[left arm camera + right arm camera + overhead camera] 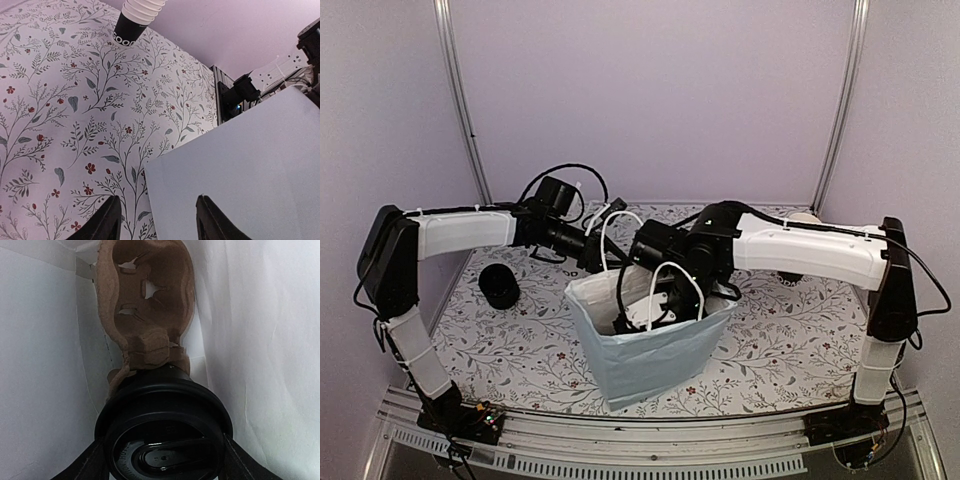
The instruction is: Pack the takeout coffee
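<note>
Blue bag [650, 365] upright at frame centre, mouth up. Inside it is the brown carrier [145, 300], long axis running bottom-to-top in R wrist view, empty hole at top. Lidded cup [165, 440] sits in the lower hole, lid facing cam. R gripper [162, 462] grips the lid rim, one finger each side. L gripper [157, 220] released, bag edge betw. its fingers. Stack of black lids on table [790, 330], left of bag.

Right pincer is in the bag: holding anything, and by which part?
The right pincer grips the black lidded cup, seated in the brown carrier, across the sides of its lid.
</note>
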### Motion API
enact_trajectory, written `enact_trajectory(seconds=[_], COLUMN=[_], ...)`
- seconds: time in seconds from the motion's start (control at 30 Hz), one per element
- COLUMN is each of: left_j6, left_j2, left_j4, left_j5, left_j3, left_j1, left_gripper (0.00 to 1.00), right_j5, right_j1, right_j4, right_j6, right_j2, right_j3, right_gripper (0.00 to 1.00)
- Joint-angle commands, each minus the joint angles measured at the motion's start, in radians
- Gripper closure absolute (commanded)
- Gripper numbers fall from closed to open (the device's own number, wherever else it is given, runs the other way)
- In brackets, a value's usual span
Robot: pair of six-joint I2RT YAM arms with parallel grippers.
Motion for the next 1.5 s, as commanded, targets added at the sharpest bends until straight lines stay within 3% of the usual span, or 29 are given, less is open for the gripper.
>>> enact_trajectory(seconds=[0.0,0.17,0.33,0.43,0.6,0.83,1.0,1.27,1.47], left_j6=[0.002,-0.005,-0.008,-0.009,-0.01,-0.024,-0.083,-0.136,-0.157], left_j2=[-0.031,-0.032,-0.04,-0.04,-0.05,-0.125,-0.269,-0.488,-0.454], left_j4=[0.019,0.023,0.034,0.032,0.022,-0.054,-0.136,-0.29,-0.337], left_j5=[0.003,0.008,0.007,0.009,0.008,-0.035,-0.173,-0.335,-0.417], left_j3=[-0.009,-0.013,-0.022,-0.021,-0.016,0.025,0.022,-0.002,0.028], left_j1=[0.013,0.013,0.012,0.013,0.013,0.007,-0.007,-0.125,-0.24], left_gripper=[0.47,0.47,0.47,0.47,0.47,0.46,0.46,0.41,0.4], right_j5=[-0.055,-0.052,-0.061,-0.06,-0.042,-0.043,-0.042,-0.055,-0.066], right_j1=[-0.028,-0.028,-0.026,-0.026,-0.026,-0.026,-0.026,-0.027,-0.034], right_j4=[-0.118,-0.119,-0.138,-0.145,-0.145,-0.145,-0.14,-0.135,-0.111], right_j6=[-0.001,-0.003,-0.003,-0.002,-0.001,0.003,0.001,-0.016,-0.022], right_j2=[0.079,0.08,0.05,0.022,-0.004,-0.033,-0.059,-0.113,-0.135], right_j3=[-0.053,-0.016,0.035,0.066,0.078,0.121,0.169,0.2,0.166], right_gripper=[0.55,0.43,0.39,0.29,0.01,0.01,0.01,0.01,0.01])
